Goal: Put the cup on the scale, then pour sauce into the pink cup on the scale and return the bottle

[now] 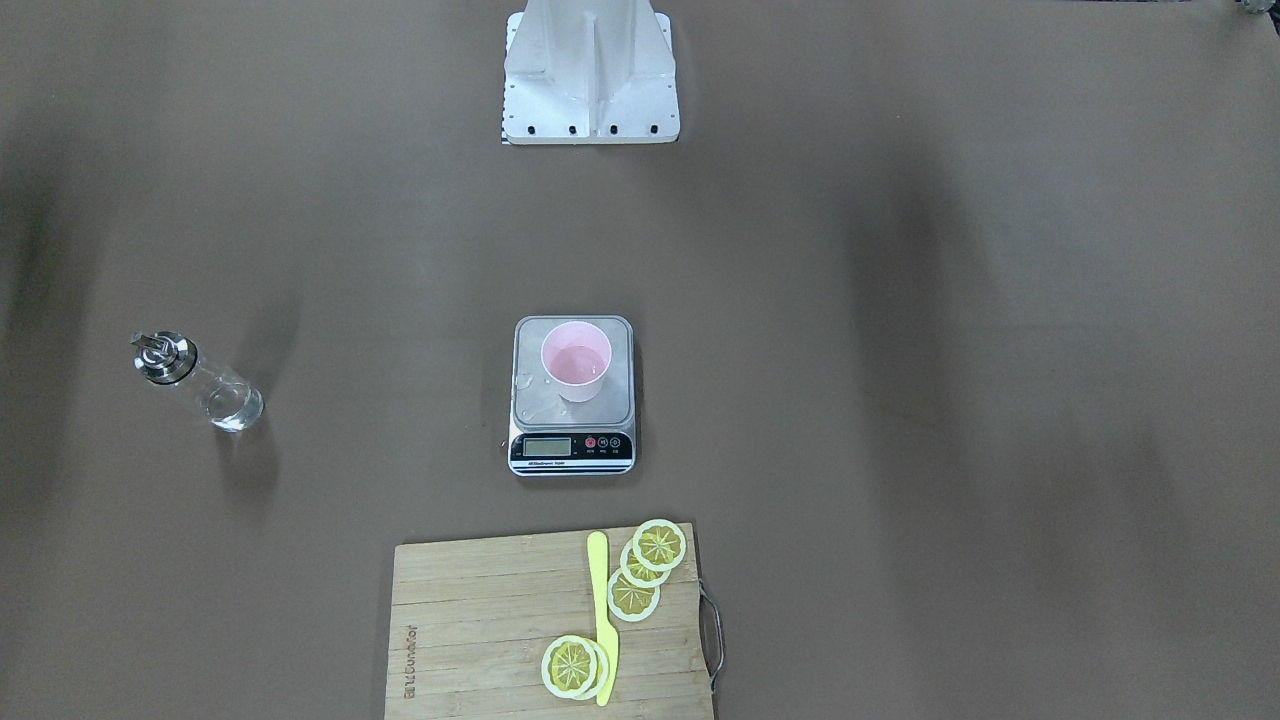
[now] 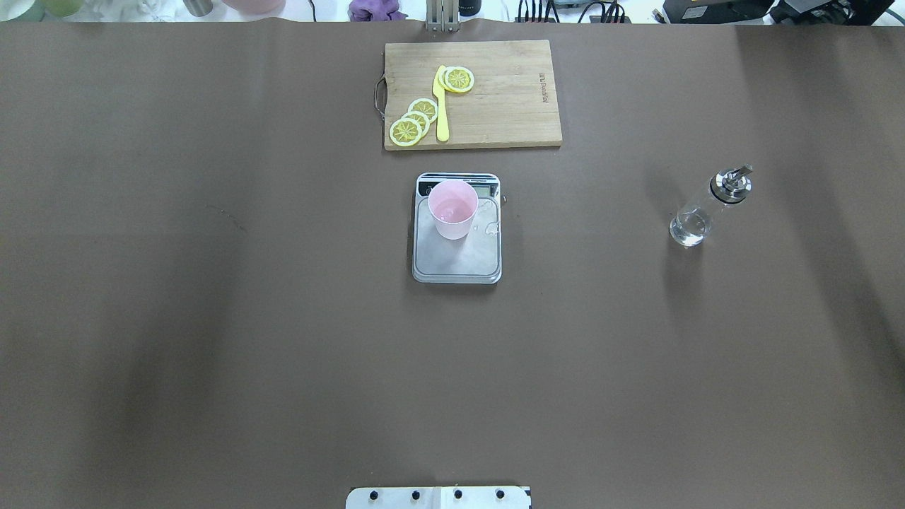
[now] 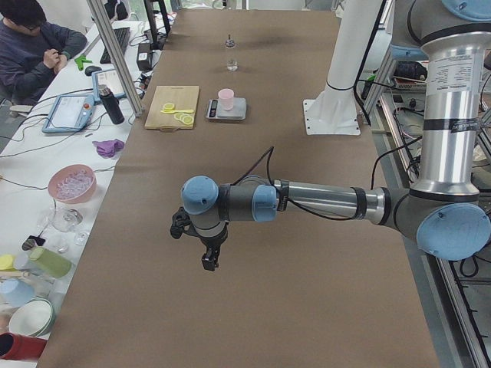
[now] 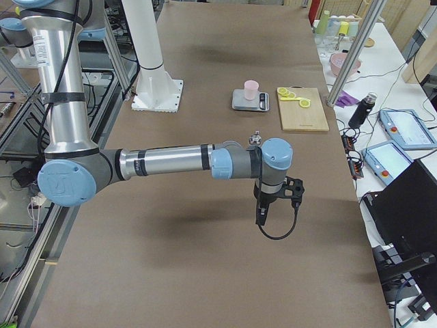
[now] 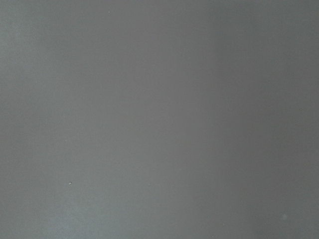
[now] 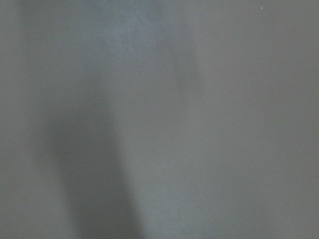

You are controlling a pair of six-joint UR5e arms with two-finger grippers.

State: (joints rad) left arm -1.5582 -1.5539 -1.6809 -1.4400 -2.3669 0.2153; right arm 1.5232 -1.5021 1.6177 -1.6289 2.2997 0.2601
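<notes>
Cup point(image 1: 577, 362) stands upright on the scale point(image 1: 527, 408), on the half of the platform nearer the display. Clear droplets point(image 2: 490, 227) lie on the platform beside it. The scale sits at the middle of the table point(image 2: 212, 318).

Bottle point(image 2: 707, 206) stands upright near the table's right end, well apart from the scale, with a little sauce point(image 2: 687, 230) at its bottom.

Left gripper point(image 3: 207, 266) hangs fingers-down over the table's left end, holding nothing visible. Right gripper point(image 4: 260, 219) hangs likewise over the right end. Both show only in side views; the right one's fingers are open, the left one's finger state cannot be told.

A board point(image 2: 509, 106) lies at the far edge, beyond the scale, bearing lemon slices point(image 2: 406, 131) and a yellow knife point(image 2: 442, 121).
</notes>
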